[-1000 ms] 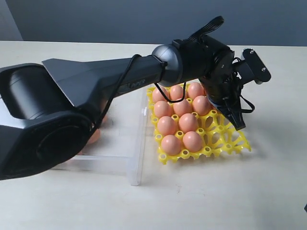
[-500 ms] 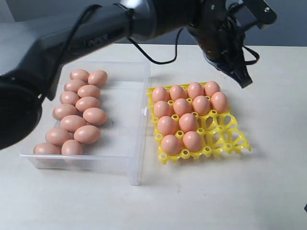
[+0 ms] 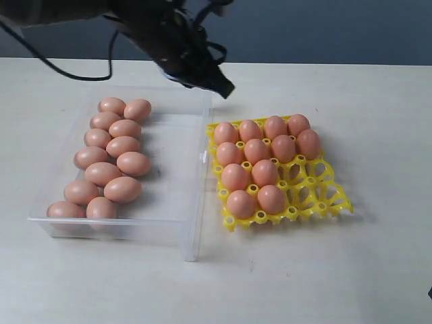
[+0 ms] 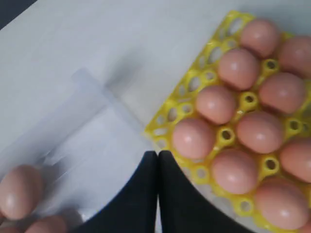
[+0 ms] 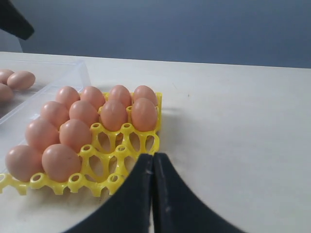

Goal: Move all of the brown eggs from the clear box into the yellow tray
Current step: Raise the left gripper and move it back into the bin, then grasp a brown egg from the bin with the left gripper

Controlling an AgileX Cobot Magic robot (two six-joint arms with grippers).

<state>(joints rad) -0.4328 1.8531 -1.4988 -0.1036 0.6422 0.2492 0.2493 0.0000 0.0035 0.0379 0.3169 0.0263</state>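
Brown eggs (image 3: 123,146): a dozen or so lie loose in the clear box (image 3: 175,162), left of frame, and twelve more sit in the yellow tray (image 3: 325,196), centre-right on the desk (image 3: 351,270), its lower-right cups bare. Likely light, smooth, prone to roll and brittle, so best pinched gently across the narrow middle. Left claw (image 3: 226,88), upper centre over the box's upper-right corner, is closed and empty; right claw (image 5: 153,162) is likewise closed on nothing.

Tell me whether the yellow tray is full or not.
Not full. Twelve brown eggs sit in the yellow tray, but four cups at its near right corner in the exterior view show only bare yellow grid.
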